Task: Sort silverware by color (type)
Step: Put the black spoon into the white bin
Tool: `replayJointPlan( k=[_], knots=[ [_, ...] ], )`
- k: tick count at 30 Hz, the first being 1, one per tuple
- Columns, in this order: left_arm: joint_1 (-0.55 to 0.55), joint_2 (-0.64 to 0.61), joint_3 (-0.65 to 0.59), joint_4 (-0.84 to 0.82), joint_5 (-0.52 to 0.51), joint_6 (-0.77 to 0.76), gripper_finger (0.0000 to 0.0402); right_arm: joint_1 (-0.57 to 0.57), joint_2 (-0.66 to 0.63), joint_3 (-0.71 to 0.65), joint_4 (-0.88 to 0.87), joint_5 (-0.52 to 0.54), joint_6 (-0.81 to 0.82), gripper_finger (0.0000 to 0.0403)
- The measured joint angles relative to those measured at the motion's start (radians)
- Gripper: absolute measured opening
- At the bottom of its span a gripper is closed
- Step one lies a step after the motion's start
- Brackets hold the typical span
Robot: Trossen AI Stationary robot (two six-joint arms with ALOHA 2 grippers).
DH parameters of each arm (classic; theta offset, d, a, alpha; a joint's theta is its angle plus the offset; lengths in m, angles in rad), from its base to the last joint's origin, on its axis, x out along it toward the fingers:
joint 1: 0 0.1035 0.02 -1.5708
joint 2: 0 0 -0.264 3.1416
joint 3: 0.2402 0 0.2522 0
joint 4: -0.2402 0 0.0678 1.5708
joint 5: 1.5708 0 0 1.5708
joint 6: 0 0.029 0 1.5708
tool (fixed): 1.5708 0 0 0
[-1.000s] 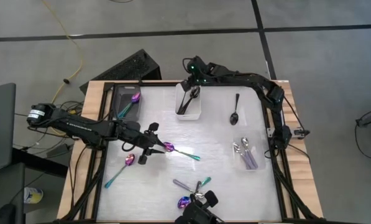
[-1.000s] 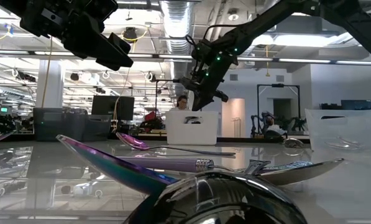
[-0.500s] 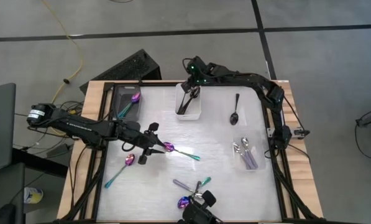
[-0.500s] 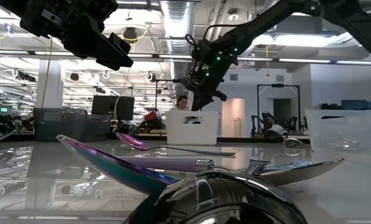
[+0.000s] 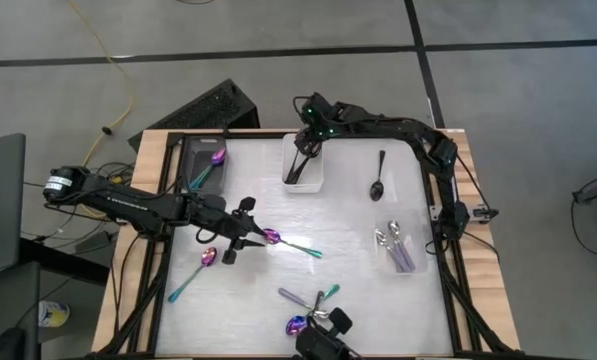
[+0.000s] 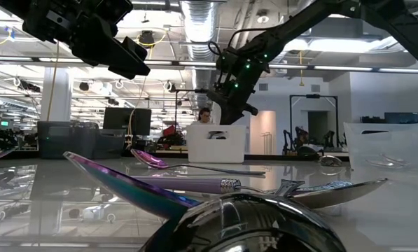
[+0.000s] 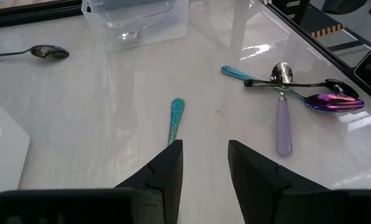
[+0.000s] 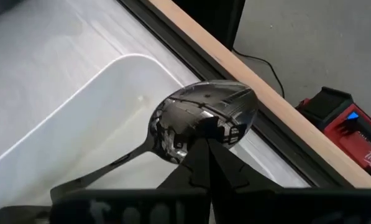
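My right gripper hangs over the white bin at the far middle, shut on a glossy black spoon. The spoon's bowl shows in the middle of the right wrist view. My left gripper hovers open at the table's left-middle, above the bowl end of a purple spoon. That spoon's teal handle lies flat on the table ahead of the fingers. A second black spoon lies on the table right of the white bin. My right gripper pinches the black spoon by the edge of its bowl between its two shut fingertips, coming from above on a slant. The spoon hangs tilted, its handle reaching down into the white bin. Whether the handle's end rests there I cannot tell.
A grey bin at the far left holds a purple spoon. A clear bin at the right holds silver spoons. Another purple spoon lies near the left edge. A cluster of spoons lies at the near edge.
My right gripper has rolled and tipped a little while staying over the white bin, and the black spoon has turned with it. In the high view the spoon's bowl is now covered by the gripper.
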Motion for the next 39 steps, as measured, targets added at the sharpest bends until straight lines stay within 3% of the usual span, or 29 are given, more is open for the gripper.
replayJointPlan(
  k=[13, 23, 31, 39],
  knots=[
    [0.000, 0.000, 0.000, -0.001, 0.000, 0.025, 0.0114, 0.026, 0.023, 0.050, 0.151, 0.048, -0.022, 0.0017],
    [0.004, 0.000, 0.000, 0.004, -0.006, 0.050, 0.0114, 0.030, 0.116, 0.155, 0.017, 0.053, -0.024, 0.0017],
    [0.026, 0.000, 0.000, 0.000, 0.003, 0.076, 0.0114, 0.042, 0.065, 0.160, -0.201, 0.101, 0.003, 0.0017],
    [0.040, 0.000, 0.000, -0.008, 0.028, 0.069, 0.0114, 0.077, 0.019, 0.160, -0.213, 0.113, -0.024, 0.0017]
  ],
)
